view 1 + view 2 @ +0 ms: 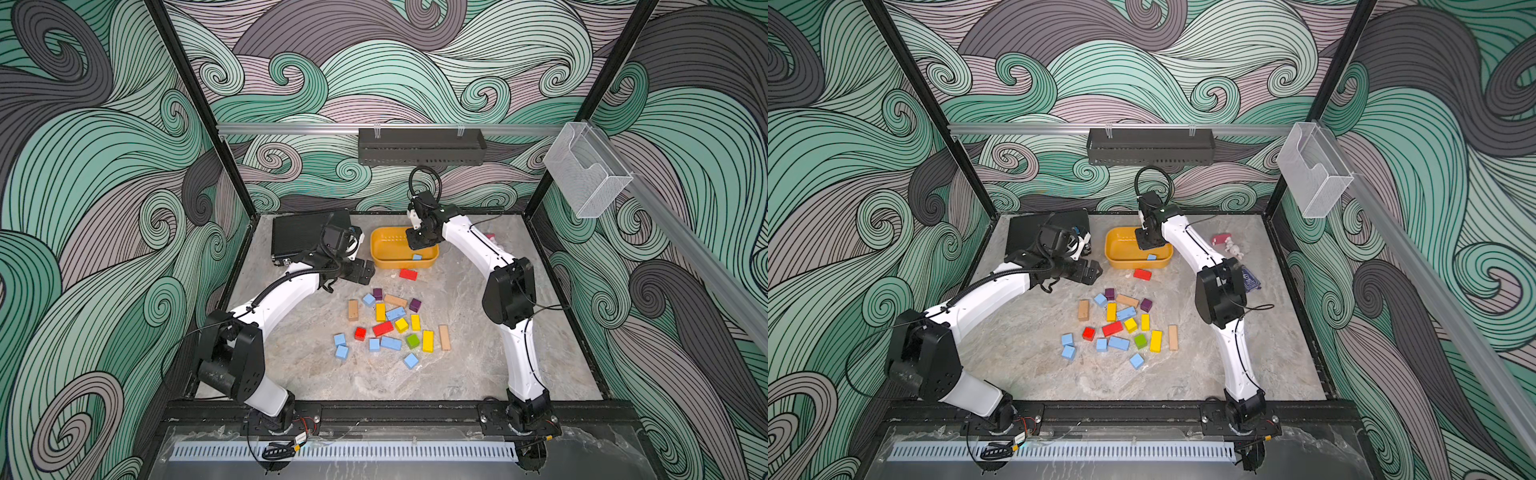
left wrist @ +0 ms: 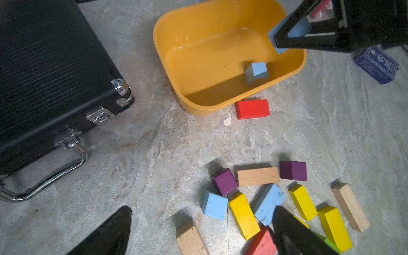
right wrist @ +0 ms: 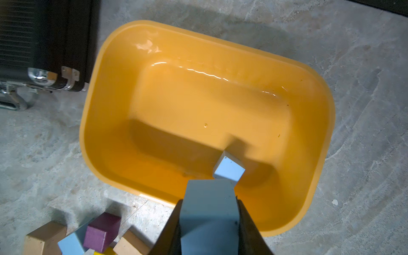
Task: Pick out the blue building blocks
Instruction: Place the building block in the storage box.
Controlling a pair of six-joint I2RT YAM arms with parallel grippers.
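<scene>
Gripped blue block [image 3: 209, 212] (wrist views only)

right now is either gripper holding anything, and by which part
The right gripper is shut on a blue block, pinching its two opposite side faces, over the yellow tub. The left gripper is open and holds nothing.

Left arm [image 1: 278, 296] bent, left jaws spread wide. Right arm [image 1: 471, 243] extended, wrist tipped down, right jaws clamped.

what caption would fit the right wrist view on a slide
Right gripper holds a blue block over the yellow tub, where one blue cube already lies.
</scene>
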